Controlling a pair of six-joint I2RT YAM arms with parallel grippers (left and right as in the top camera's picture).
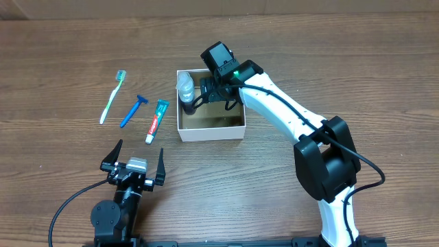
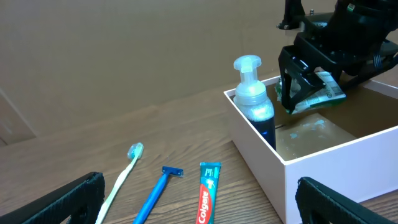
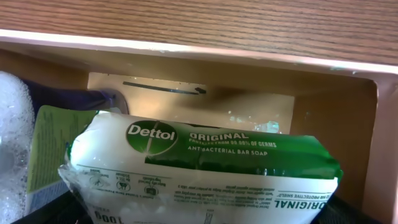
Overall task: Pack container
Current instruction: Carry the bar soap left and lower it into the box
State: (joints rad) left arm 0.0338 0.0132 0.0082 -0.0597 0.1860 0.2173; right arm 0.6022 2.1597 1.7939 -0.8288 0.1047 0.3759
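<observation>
The container [image 1: 184,129] is a white-walled square box with a brown floor, also in the left wrist view [image 2: 273,160] and the right wrist view [image 3: 186,53]. A foam pump bottle [image 1: 185,89] stands in its left back corner, seen too in the left wrist view [image 2: 254,102]. My right gripper [image 1: 219,91] reaches into the box, shut on a green-and-white Dettol soap bar [image 3: 199,168], which the left wrist view [image 2: 323,90] shows above the floor. My left gripper [image 1: 134,165] is open and empty near the front edge.
On the table left of the box lie a green toothbrush [image 1: 113,96], a blue razor [image 1: 133,110] and a Colgate toothpaste tube [image 1: 156,121]. They also show in the left wrist view: the toothbrush [image 2: 121,177], the razor [image 2: 158,190], the toothpaste [image 2: 207,193].
</observation>
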